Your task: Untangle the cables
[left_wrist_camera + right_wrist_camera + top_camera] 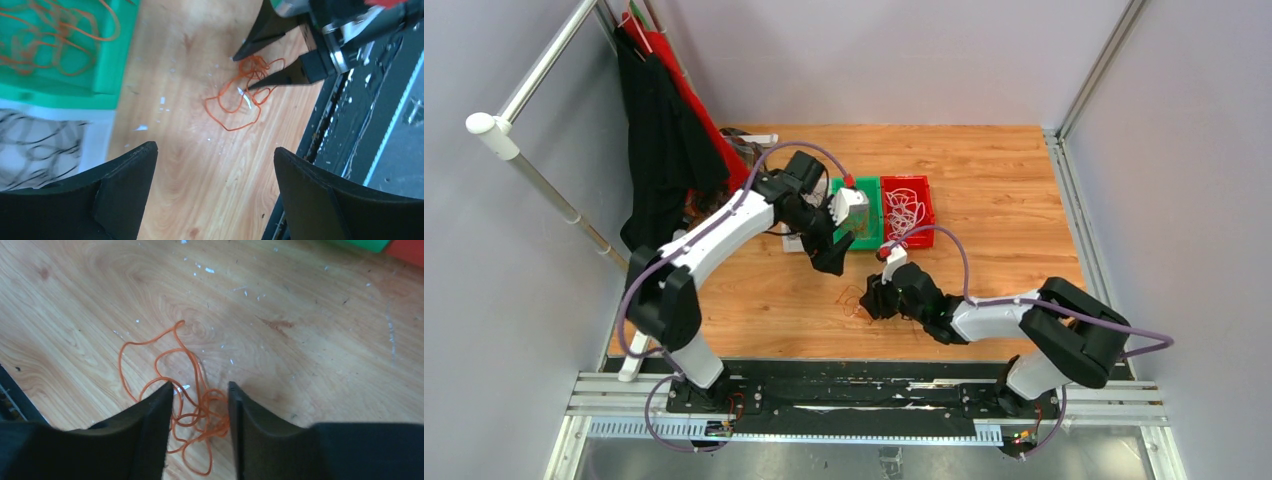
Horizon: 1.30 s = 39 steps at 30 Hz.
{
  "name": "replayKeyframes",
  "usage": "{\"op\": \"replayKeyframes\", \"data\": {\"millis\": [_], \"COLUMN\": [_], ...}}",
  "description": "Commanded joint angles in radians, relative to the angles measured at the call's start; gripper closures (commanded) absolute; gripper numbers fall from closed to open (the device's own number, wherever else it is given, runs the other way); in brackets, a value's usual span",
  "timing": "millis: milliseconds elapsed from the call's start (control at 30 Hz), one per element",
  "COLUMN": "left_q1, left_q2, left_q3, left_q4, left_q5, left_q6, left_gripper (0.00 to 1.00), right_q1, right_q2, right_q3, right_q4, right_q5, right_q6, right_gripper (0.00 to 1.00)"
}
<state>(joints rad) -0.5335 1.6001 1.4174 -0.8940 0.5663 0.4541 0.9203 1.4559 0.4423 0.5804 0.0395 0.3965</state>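
A loose tangle of orange cable lies on the wooden table near its front edge. My right gripper is low over it, jaws apart, with the knotted part between the fingers and not pinched. From the left wrist view the same tangle sits between the right gripper's fingertips. My left gripper hangs wide open and empty above bare wood, left of the tangle. More orange cables lie in the green bin, black cables in a white bin, and white cables in the red bin.
The three bins stand side by side at mid-table behind the grippers. Black and red cloth hangs from the rail at the left. The black base rail runs along the near edge, close to the tangle. Small white scraps dot the wood.
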Motion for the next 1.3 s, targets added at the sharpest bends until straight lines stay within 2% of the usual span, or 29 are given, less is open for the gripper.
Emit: {"op": "replayKeyframes", "data": {"millis": [0, 100, 233, 433, 567, 633, 700, 900, 967, 1000, 1167, 1200, 1267], "left_q1": [-0.003, -0.026, -0.074, -0.108, -0.108, -0.109, -0.108, -0.108, -0.108, -0.108, -0.106, -0.106, -0.106], "left_q2": [0.097, 0.144, 0.189, 0.263, 0.254, 0.232, 0.208, 0.155, 0.126, 0.111, 0.021, 0.005, -0.018], "left_q3": [-0.047, -0.061, -0.076, -0.061, -0.069, -0.074, -0.077, -0.072, -0.082, -0.085, -0.078, -0.074, -0.056], "left_q4": [0.018, 0.078, 0.135, 0.154, 0.154, 0.152, 0.124, 0.064, 0.055, 0.042, -0.008, -0.009, -0.012], "left_q5": [0.139, 0.141, 0.123, 0.175, 0.218, 0.230, 0.250, 0.263, 0.249, 0.239, 0.192, 0.185, 0.172], "left_q6": [0.084, 0.100, 0.143, 0.194, 0.221, 0.239, 0.278, 0.292, 0.285, 0.284, 0.258, 0.240, 0.195], "left_gripper": [0.10, 0.09, 0.09, 0.10, 0.14, 0.22, 0.34, 0.84, 0.96, 0.99, 0.99, 0.99, 0.99], "right_q1": [0.013, 0.013, 0.013, 0.014, 0.012, 0.012, 0.012, 0.012, 0.012, 0.012, 0.011, 0.011, 0.011], "right_q2": [0.044, 0.010, -0.078, -0.170, -0.241, -0.270, -0.289, -0.316, -0.323, -0.328, -0.368, -0.373, -0.388], "right_q3": [-0.009, -0.056, -0.094, -0.111, -0.105, -0.090, -0.070, -0.055, -0.054, -0.054, -0.075, -0.074, -0.061], "right_q4": [0.091, 0.114, 0.092, 0.061, 0.039, 0.009, -0.032, -0.085, -0.108, -0.123, -0.154, -0.169, -0.208], "right_q5": [-0.029, -0.036, -0.049, -0.086, -0.115, -0.137, -0.148, -0.137, -0.115, -0.099, -0.065, -0.061, -0.059], "right_q6": [-0.004, 0.001, -0.020, -0.057, -0.066, -0.077, -0.086, -0.096, -0.096, -0.096, -0.095, -0.097, -0.102], "right_gripper": [0.64, 0.84, 0.98, 0.99, 0.99, 0.99, 0.99, 0.99, 0.99, 0.99, 0.99, 0.97, 0.84]}}
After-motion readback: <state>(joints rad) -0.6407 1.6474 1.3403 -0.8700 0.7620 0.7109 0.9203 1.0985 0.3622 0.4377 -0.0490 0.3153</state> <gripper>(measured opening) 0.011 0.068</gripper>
